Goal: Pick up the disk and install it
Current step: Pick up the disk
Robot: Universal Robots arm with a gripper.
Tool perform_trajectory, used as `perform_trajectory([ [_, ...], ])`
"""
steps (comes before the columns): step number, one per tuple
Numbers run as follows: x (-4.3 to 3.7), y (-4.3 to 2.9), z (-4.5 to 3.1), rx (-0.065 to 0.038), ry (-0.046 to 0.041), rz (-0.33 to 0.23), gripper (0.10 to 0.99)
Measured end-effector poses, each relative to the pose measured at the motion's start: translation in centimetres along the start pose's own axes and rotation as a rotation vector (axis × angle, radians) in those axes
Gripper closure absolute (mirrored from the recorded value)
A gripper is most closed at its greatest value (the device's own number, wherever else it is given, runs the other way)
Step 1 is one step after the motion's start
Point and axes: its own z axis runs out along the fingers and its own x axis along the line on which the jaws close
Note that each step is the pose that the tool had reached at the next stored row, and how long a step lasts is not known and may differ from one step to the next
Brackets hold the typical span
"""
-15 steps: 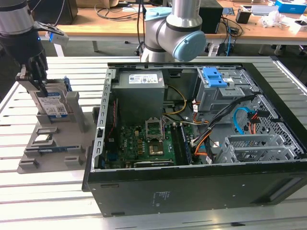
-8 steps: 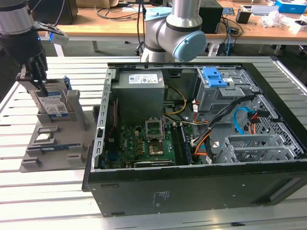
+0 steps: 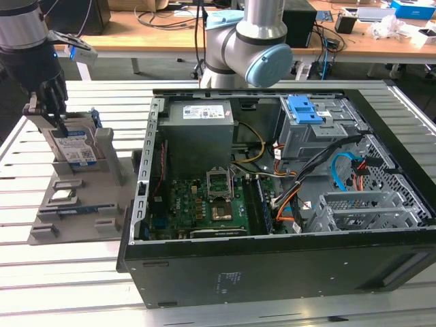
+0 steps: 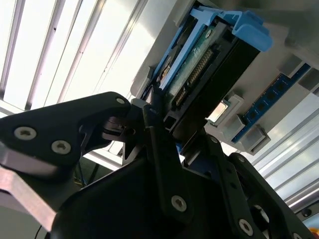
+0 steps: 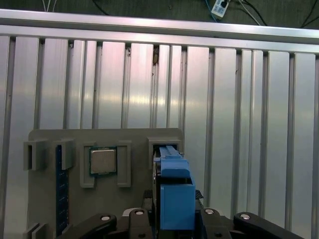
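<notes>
Currently the disk (image 3: 75, 148) stands on edge in a slot of the grey holder (image 3: 88, 204) on the worktop (image 3: 61, 286), beside the open computer case (image 3: 286, 272). The slot props it upright, likely so it can be taken from above. Pincer (image 3: 49, 109) straddles its top with fingers (image 4: 151, 124) pressed on both flat sides, so it looks closed on it. Long axis upright, connector edge (image 4: 193, 67) pointing up at the wrist, label facing the exterior camera.

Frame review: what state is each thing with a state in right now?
disk: upright, seated in the grey holder.
end effector: down at the disk's top.
computer case: on its side, open.
processor chip: lying flat in its holder pocket.
</notes>
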Motion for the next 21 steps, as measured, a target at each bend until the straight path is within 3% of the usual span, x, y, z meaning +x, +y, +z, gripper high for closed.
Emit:
perform_trajectory([
  [5,0.00,0.01,-0.22,0.000,0.0001,0.000,0.718],
  [13,-0.08,0.13,-3.11,0.000,0.0001,0.000,0.718],
  [21,-0.13,0.21,-5.11,0.000,0.0000,0.000,0.718],
])
